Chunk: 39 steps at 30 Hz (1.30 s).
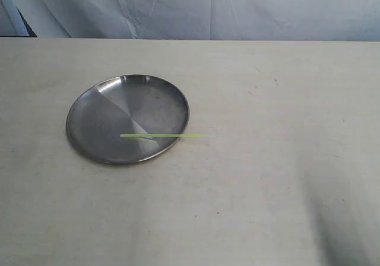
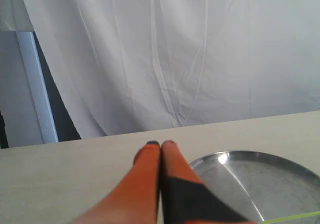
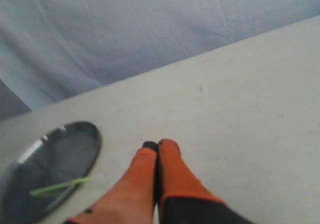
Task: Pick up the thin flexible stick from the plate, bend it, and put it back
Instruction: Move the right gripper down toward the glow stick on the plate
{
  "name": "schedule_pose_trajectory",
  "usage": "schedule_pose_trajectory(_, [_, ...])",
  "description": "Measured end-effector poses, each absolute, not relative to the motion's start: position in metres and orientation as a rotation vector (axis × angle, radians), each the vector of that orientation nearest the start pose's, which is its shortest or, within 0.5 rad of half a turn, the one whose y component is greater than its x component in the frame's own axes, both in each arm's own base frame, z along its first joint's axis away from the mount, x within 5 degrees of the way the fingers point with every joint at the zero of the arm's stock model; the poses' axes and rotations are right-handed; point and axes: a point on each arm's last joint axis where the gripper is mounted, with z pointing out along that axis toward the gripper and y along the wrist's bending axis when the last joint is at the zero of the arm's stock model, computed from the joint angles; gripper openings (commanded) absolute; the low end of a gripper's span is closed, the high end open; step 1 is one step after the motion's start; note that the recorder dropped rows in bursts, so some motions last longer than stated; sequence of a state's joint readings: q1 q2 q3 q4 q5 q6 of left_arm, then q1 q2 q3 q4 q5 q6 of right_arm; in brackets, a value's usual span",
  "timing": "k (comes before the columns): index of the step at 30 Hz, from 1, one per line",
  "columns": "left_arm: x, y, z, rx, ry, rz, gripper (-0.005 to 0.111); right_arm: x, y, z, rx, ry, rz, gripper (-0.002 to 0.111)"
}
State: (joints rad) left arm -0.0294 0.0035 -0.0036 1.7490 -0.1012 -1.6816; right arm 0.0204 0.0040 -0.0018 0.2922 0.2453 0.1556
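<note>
Plate point(image 1: 98, 114): round, shiny silver, on beige table point(image 1: 279, 177), left of centre in ext. view. Only content is the stick point(image 1: 163, 136), thin, yellow-green, straight. One end lies inside the plate near its middle. The rod crosses the plate's rim on the right side and its other end pokes out over the table. Can't tell if that outer end touches the tabletop or hangs off the rim.

Left gripper point(image 2: 161, 144): orange fingers point(image 2: 142, 174) pressed together at the tips, nothing between them, up off the table just beside the plate point(image 2: 240, 155). Only a short bit of stick point(image 2: 295, 216) shows in the left wrist view. Plate is cut by the frame edge there.

Right gripper point(image 3: 158, 145): orange fingers point(image 3: 175, 174) also closed tight w/ nothing held, over bare table, apart from the plate point(image 3: 92, 136). Stick point(image 3: 62, 185) seen across the rim w/ its tip past the edge. Plate partly cut off.

Neither gripper nor arm shows in ext. view, just a soft dark shadow point(image 1: 344, 224) at lower right. Wrinkled white cloth point(image 1: 196, 8) hangs behind the table. A pale upright post point(image 2: 37, 84) shows beside the cloth in the left wrist view, blurry, can't tell what it is.
</note>
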Motion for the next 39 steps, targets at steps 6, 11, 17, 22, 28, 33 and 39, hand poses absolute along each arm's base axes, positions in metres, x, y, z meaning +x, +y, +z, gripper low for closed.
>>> schedule_pose_trajectory(6, [0.056,-0.011,0.213,0.153,1.494,-0.044,0.000,0.056,-0.004,0.217,0.804,1.270,0.866,0.000])
schedule_pose_trajectory(11, [0.056,-0.011,0.213,0.153,1.494,-0.044,0.000,0.049,-0.006,0.264,0.609,1.160,0.717,0.000])
schedule_pose_trajectory(17, [0.056,-0.011,0.213,0.155,1.494,-0.045,0.000,0.120,0.008,0.365,0.053,1.725,0.150,0.000])
schedule_pose_trajectory(22, [0.056,-0.011,0.213,0.156,1.495,-0.046,0.000,0.227,0.042,0.380,-0.422,2.184,0.102,0.002])
schedule_pose_trajectory(28, [0.056,-0.011,0.213,0.158,1.495,-0.048,0.000,0.329,0.106,0.349,-0.858,2.414,0.058,0.039])
schedule_pose_trajectory(33, [0.056,-0.011,0.213,0.160,1.495,-0.049,0.000,0.366,0.162,0.294,-1.238,2.521,0.009,0.053])
schedule_pose_trajectory(39, [0.056,-0.011,0.213,0.160,1.495,-0.049,0.000,0.369,0.207,0.239,-1.512,2.553,-0.052,0.051])
